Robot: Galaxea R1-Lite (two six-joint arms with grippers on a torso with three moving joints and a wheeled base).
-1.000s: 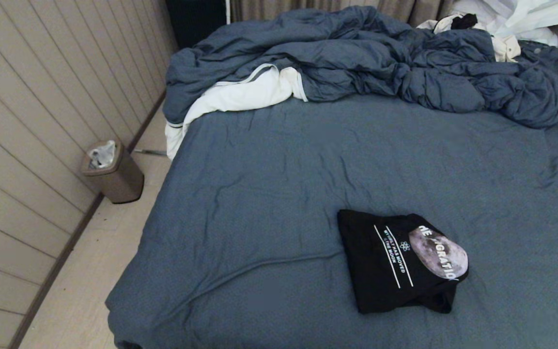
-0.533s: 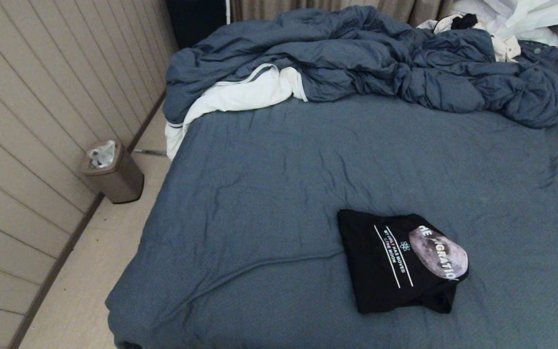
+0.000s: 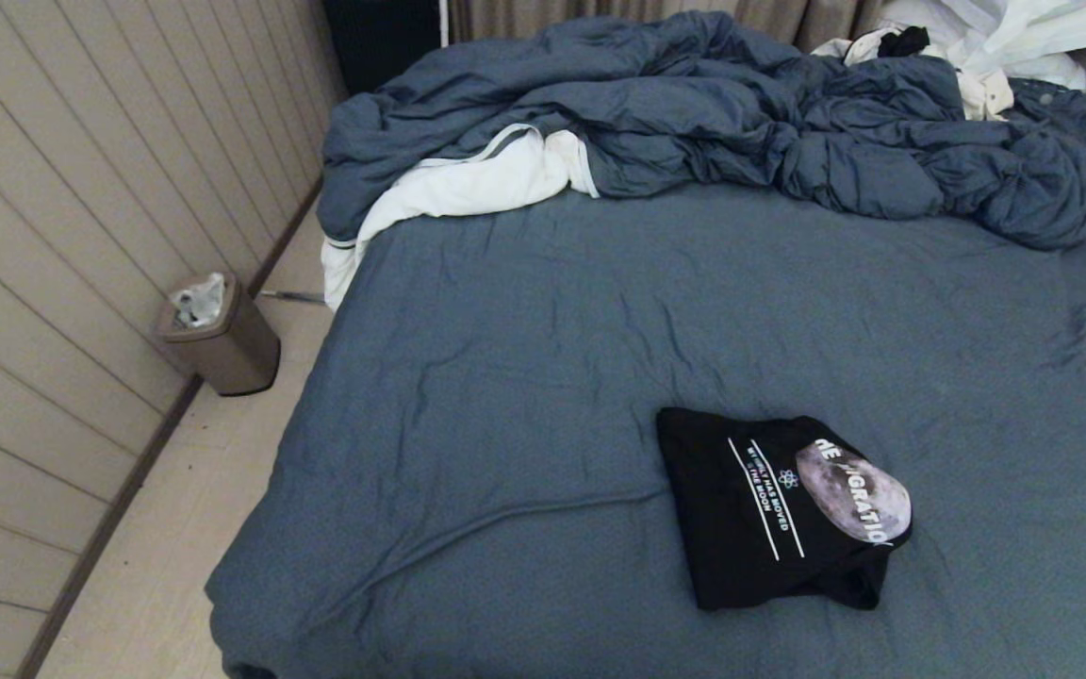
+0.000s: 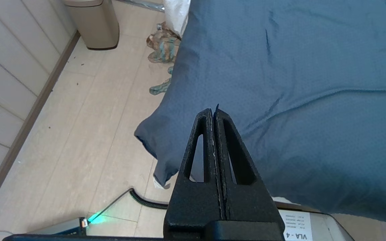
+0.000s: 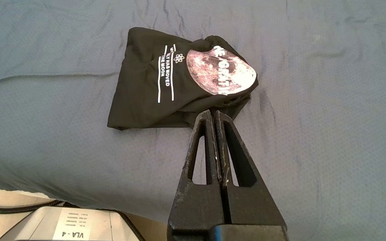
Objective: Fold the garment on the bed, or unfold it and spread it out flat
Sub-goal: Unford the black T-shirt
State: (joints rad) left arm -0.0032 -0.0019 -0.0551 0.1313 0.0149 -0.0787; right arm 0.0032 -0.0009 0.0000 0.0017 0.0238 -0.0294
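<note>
The T-shirt (image 3: 779,509) is lying folded on the bed (image 3: 524,377), so unfolding is remaining; the left gripper (image 4: 214,112) and right gripper (image 5: 213,113), both pressed together, are hanging, the right one near the T-shirt and the left one near the bed's left edge

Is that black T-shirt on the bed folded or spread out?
Folded. The T-shirt lies as a compact bundle on the bed, its moon print cut off at a fold, no sleeves showing.

A panelled wall (image 3: 53,236) of pale vertical boards runs along the left, meeting a light wood-look floor (image 3: 166,528) at a dark skirting. A tan bin (image 3: 221,335) stands against the wall, with crumpled paper in it. Curtains (image 3: 543,17) hang at the far end, beside a dark opening (image 3: 378,38). The light is dim and even.
</note>
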